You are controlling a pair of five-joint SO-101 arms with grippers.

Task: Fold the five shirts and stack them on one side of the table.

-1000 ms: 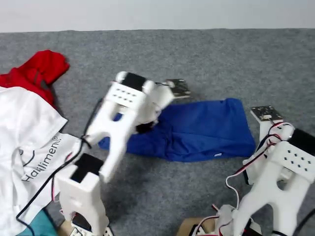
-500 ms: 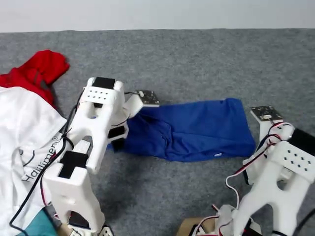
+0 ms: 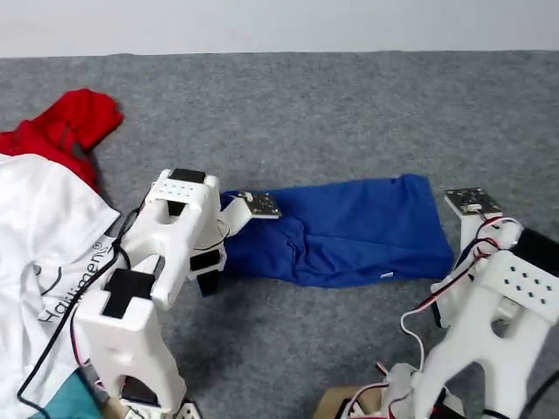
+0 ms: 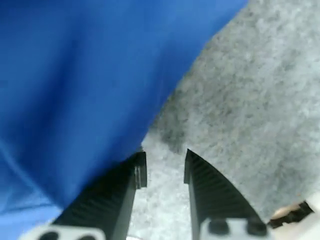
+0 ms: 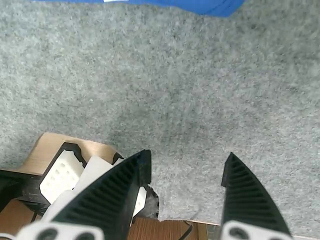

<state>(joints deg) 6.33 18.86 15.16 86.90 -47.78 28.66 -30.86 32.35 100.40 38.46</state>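
Showing the blue shirt (image 3: 349, 231) lying on the counter (image 3: 367, 113), long axis running side to side. The left arm (image 3: 179, 218) stands at one end of it, jaws narrowly parted with only counter between them (the cloth edge lies just beside one). The right arm (image 3: 489, 305), jaws wide and empty, sits near the opposite end.

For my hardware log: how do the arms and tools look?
The left arm and right arm: white shells with rows of small holes. Black cable along the left, red and white wires on the right. Left tool and right tool: black, ridged, tapered fingers.
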